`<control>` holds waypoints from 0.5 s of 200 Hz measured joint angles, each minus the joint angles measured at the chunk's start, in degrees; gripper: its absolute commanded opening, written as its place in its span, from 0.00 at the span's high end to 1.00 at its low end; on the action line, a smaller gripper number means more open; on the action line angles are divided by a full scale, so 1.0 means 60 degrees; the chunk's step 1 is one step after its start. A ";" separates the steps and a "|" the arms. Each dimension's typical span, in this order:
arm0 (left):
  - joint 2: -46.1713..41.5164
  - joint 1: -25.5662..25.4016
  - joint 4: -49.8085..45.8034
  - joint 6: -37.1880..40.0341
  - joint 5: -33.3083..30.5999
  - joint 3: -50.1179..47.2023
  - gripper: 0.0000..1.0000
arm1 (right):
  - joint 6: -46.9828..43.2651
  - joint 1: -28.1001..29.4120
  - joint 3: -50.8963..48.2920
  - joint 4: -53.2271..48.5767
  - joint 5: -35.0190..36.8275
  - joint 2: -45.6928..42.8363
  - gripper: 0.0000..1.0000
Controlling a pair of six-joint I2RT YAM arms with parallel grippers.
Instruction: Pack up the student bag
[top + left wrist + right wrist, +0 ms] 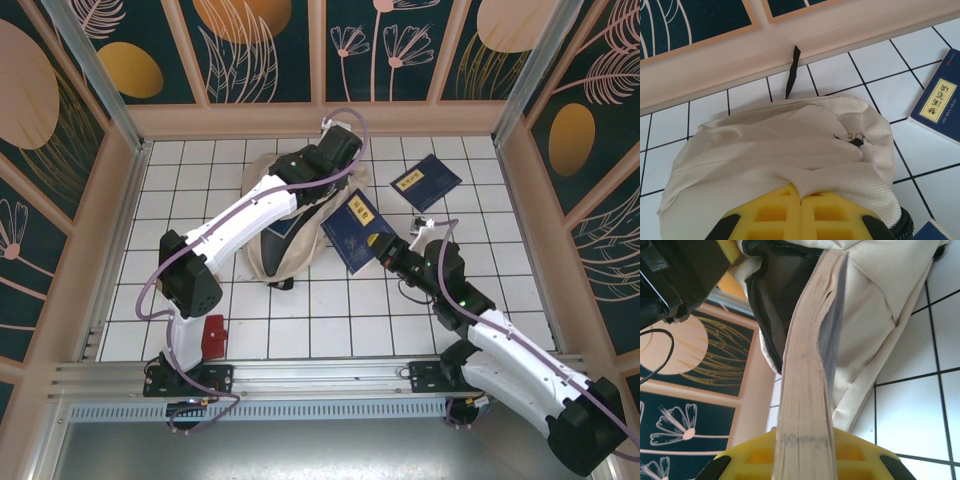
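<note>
My left gripper [801, 197] is clamped tight on a fold of the big soft beige fabric backpack [765, 145], which sits right under and ahead of its fingers. I reckon that pinch is there to lift the top so the zippered mouth gapes open. My right gripper [802, 440] is squeezing a thick navy-blue book with a yellow label [352, 228], page edge up. The book's far end is at the lip of that dark opening straight ahead, and I can't tell if it's inside yet. Makes sense: one side props the bag, the other feeds it.

Head count: one backpack and three navy books. The second navy book [425, 181] lies flat, well beyond my right gripper. One small flat red item [213, 335] sits back by my left arm's base.
</note>
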 measured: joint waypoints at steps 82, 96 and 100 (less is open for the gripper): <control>0.0386 -0.0004 -0.0087 0.0000 0.0029 0.0732 1.00 | -0.0415 0.0033 0.0488 -0.1104 0.1668 -0.0925 1.00; 0.0514 -0.0004 -0.0164 0.0004 0.0066 0.0907 1.00 | -0.0404 0.0036 0.0488 -0.0914 0.1552 -0.0561 1.00; 0.0554 -0.0004 -0.0197 0.0004 0.0076 0.0969 1.00 | -0.0375 0.0051 0.0484 -0.0798 0.1490 -0.0386 1.00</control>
